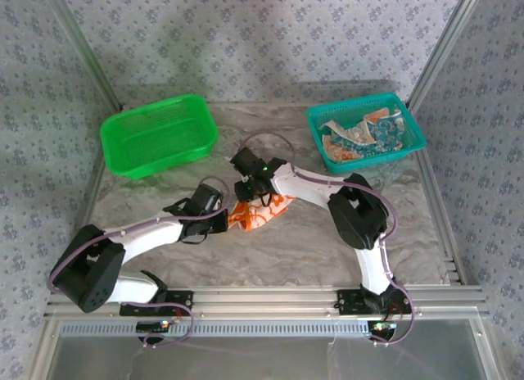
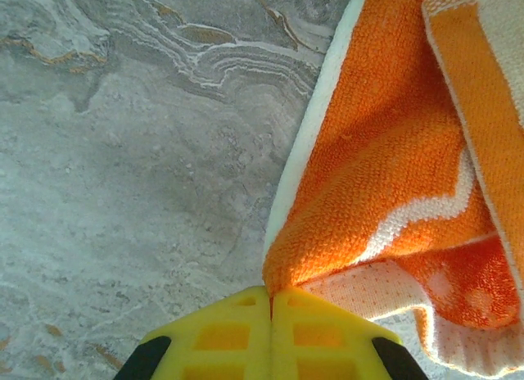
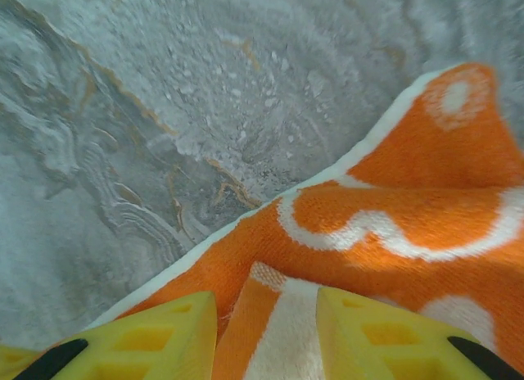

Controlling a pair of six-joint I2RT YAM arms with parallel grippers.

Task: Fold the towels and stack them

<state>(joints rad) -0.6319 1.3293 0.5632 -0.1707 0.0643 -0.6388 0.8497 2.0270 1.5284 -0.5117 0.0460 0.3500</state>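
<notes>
We see a bright orange terry towel with white flower prints lying crumpled on the grey marbled table, and we place everything else from this orange towel.

The left gripper is at the orange towel's left edge. Its yellow fingers are pressed flat together with no gap, and a white-edged corner of the cloth is pinched at their tips. From that corner the cloth rises in a fold, its pale dotted underside turned up beside the tips.

The right gripper comes onto the orange towel from its far side. Its yellow fingers stand partly apart, with an orange and white strip of the cloth in the gap between them. They have no hold on it that we can make out.

Well away to the far right of the orange towel sits a teal plastic mesh basket holding a heap of pale printed towels. Well away to the far left sits a bright green plastic mesh basket.
</notes>
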